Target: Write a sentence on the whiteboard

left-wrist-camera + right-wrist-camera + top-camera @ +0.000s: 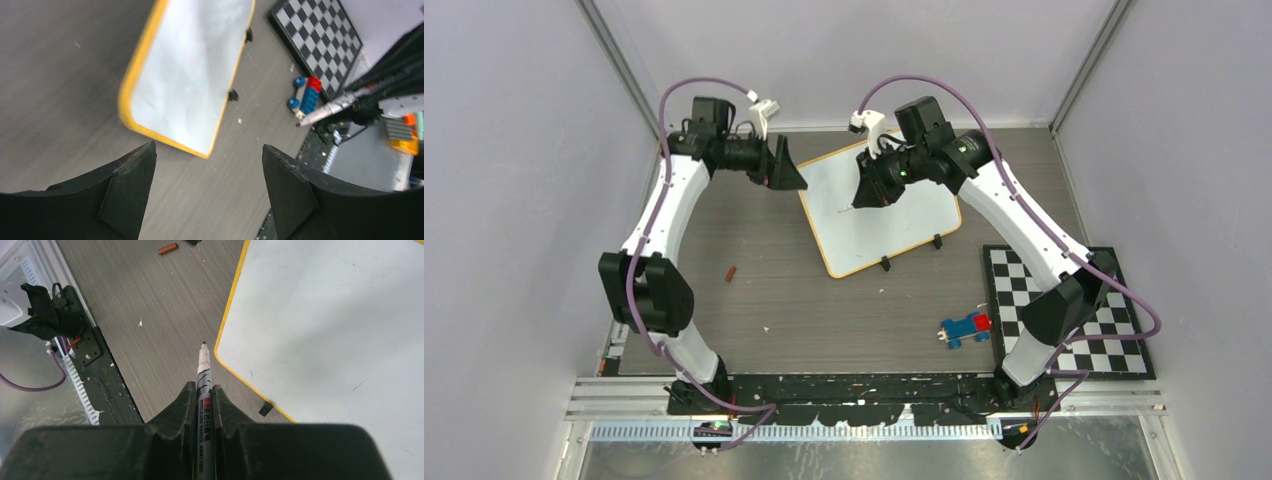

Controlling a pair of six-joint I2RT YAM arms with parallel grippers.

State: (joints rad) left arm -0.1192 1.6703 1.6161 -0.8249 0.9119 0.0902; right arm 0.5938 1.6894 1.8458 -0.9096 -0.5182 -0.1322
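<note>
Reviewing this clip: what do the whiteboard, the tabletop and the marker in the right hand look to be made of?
The whiteboard looks like a smooth, glossy coated sheet, since soft glare shows on it. Its yellow-orange rim is probably plastic. The tabletop is matte grey with fine streaked grain, likely wood-look laminate. The marker seems to have a plastic barrel, with a printed label and a dark tip.

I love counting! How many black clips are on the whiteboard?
2, both on the whiteboard's near edge: one clip left, the other clip right. The right arm hides some rim.
</note>
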